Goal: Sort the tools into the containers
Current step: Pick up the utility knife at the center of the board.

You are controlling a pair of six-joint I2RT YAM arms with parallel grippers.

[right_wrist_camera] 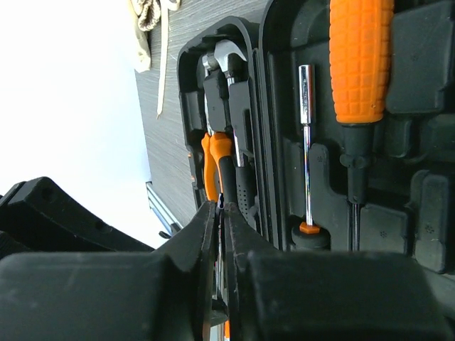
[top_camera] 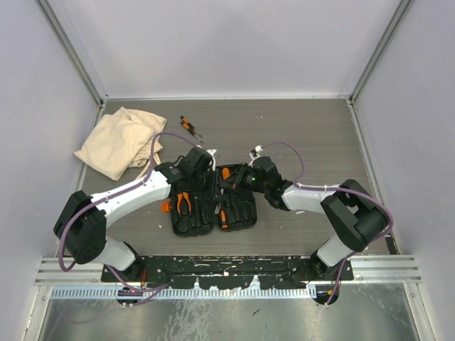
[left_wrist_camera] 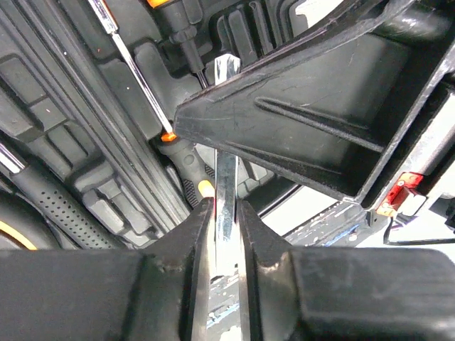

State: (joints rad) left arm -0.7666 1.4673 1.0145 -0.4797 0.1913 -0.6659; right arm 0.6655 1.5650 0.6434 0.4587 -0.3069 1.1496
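Pinching a steel shaft (left_wrist_camera: 226, 174), left tool (left_wrist_camera: 226, 217) at black case (left_wrist_camera: 71, 106).

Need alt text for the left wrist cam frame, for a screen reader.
The left gripper is slightly open around a flat steel blade that points up the frame. Behind it is the black tool case, with a thin screwdriver lying in it.

grey wood-grain table (top_camera: 313, 135) boxed in by plain pale walls (top_camera: 227, 42).
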